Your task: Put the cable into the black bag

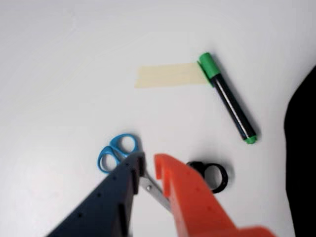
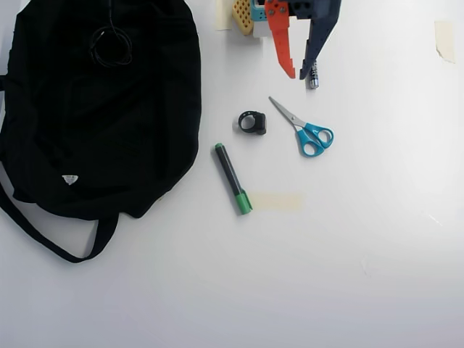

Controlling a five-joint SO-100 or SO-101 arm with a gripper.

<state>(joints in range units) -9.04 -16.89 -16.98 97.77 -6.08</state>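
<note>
Across the white table [image 2: 348, 239], seen from overhead, the whole lower and right-hand stretch lies bare apart from scraps of pale tape, one strip [image 2: 275, 201] just beside the green cap of a marker [image 2: 232, 177] and another piece [image 2: 444, 40] near the right edge. The black bag [image 2: 138, 130] fills the upper left, its side reaching close to the marker, one strap [image 2: 43, 235] looping out toward the left edge. At the top edge the arm's claw [image 2: 301, 75] hangs with its orange finger [image 2: 281, 43] and dark blue finger [image 2: 319, 36] spread in a clear V, released and grasping nothing; a small metallic cylinder [image 2: 313, 75] lies by the blue fingertip, and whether they touch cannot be told. Just below it rest the blue-handled scissors [image 2: 308, 130] and, to their left, a small black ring-shaped object [image 2: 252, 122], the two near each other but apart. The wrist view looks past the parted fingers onto the scissors [image 1: 118, 150], the ring [image 1: 215, 177], the marker [image 1: 229, 98] and the tape strip [image 1: 168, 75], with the bag [image 1: 302, 158] dark at the right edge. The cable [image 2: 110, 45] lies on the bag's upper part as a small loose coil of thin black cord, barely distinct against the fabric; its plug cannot be made out.
</note>
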